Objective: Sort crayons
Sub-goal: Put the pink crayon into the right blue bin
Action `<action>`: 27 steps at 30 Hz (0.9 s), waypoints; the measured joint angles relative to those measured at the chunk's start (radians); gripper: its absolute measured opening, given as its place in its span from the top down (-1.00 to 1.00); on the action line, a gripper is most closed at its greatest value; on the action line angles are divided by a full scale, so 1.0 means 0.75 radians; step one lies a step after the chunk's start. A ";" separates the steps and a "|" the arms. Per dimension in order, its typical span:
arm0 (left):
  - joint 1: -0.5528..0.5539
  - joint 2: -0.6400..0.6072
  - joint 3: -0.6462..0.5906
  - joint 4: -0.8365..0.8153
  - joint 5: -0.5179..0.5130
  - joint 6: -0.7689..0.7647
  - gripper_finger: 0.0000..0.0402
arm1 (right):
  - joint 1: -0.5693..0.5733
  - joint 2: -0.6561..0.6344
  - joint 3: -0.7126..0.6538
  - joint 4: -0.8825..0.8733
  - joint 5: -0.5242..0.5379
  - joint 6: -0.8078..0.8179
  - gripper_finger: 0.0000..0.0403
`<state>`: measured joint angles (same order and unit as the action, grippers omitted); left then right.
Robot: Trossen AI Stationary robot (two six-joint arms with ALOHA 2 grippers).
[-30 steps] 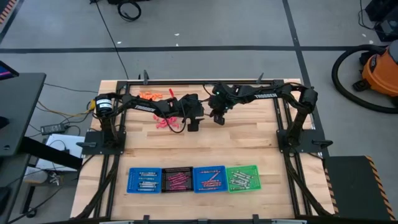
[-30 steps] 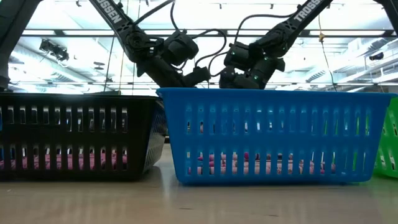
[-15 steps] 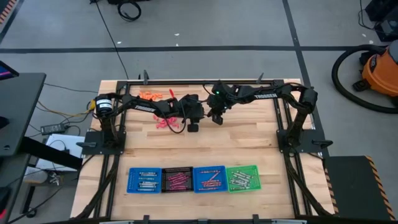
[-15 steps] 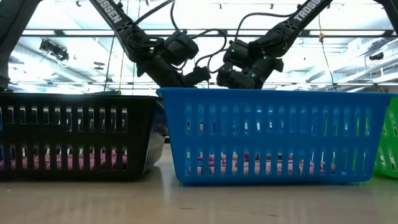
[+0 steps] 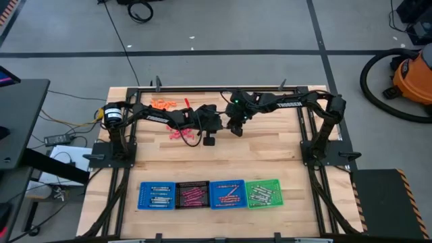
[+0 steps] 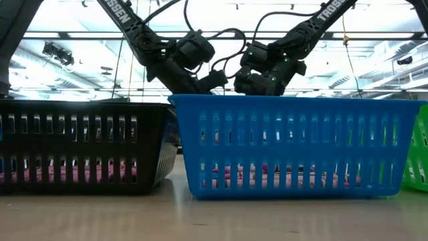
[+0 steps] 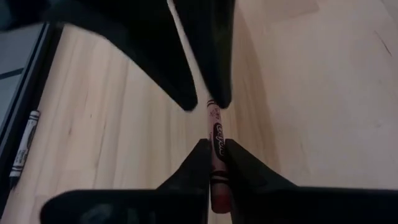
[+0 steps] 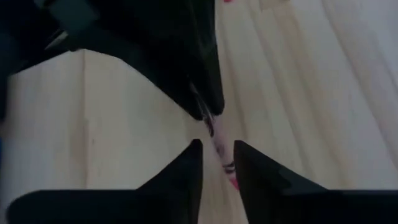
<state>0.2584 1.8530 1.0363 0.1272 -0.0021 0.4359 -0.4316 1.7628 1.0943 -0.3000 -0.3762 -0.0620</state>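
The left gripper point(image 5: 209, 140) hangs over the middle of the table point(image 5: 270, 152), its fingers point(image 7: 196, 163) pressed tight on a red crayon point(image 7: 216, 155), which runs lengthwise between them. Just to its right, the right gripper point(image 5: 235, 129) faces it with its fingers point(image 8: 189, 165) parted a little on either side of the same crayon, not touching it. Small orange and pink pieces lie on the wood beside the left arm. Four trays line the near edge: blue point(image 5: 156, 195), black point(image 5: 192, 195), blue point(image 5: 227, 193), green point(image 5: 262, 192), each holding crayons.
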 joint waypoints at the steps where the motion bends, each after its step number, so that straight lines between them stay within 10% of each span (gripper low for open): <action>1: -0.001 0.000 0.000 -0.001 0.000 -0.006 0.89 | -0.003 -0.009 0.000 -0.015 -0.002 -0.001 0.49; 27: -0.411 -0.390 0.002 -0.572 -0.076 -0.672 0.83 | -0.031 -0.249 -0.189 -0.202 0.527 0.094 0.39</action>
<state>-0.0499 1.5605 1.0378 -0.3016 -0.0589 -0.0684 -0.4545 1.5761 0.9525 -0.4518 0.0193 0.0086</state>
